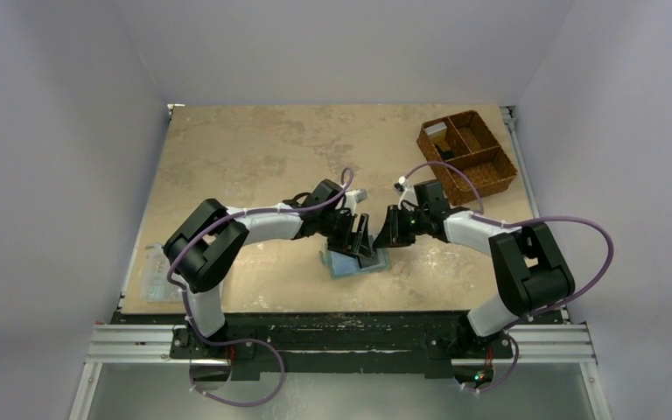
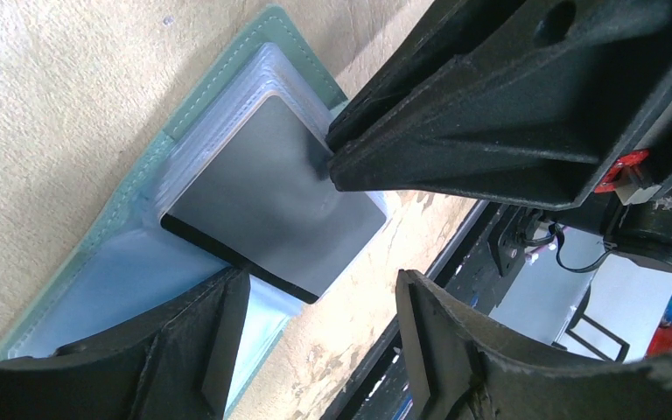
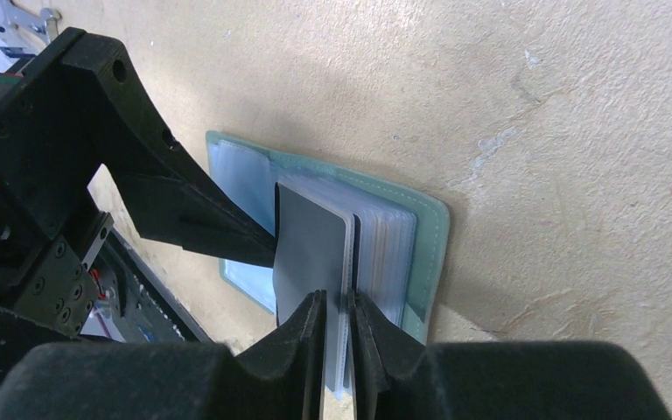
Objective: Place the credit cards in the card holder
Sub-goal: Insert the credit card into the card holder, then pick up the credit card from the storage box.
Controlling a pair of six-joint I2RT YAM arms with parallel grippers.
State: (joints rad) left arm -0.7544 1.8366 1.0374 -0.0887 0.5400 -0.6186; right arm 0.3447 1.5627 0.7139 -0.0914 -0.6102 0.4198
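The card holder lies open on the table, green-edged, with a stack of clear sleeves. A dark grey credit card sits in the top sleeve. My right gripper stands with its jaws narrowly apart around the right edge of that sleeve, a thin gap showing beside it. In the left wrist view its tip rests at the middle of the card's right edge. My left gripper is open over the holder's near edge, nothing between its fingers. One left finger reaches the card's left edge.
A brown woven divided basket stands at the back right. A clear plastic box lies at the table's left near corner. The table's front edge and black rail run just below the holder.
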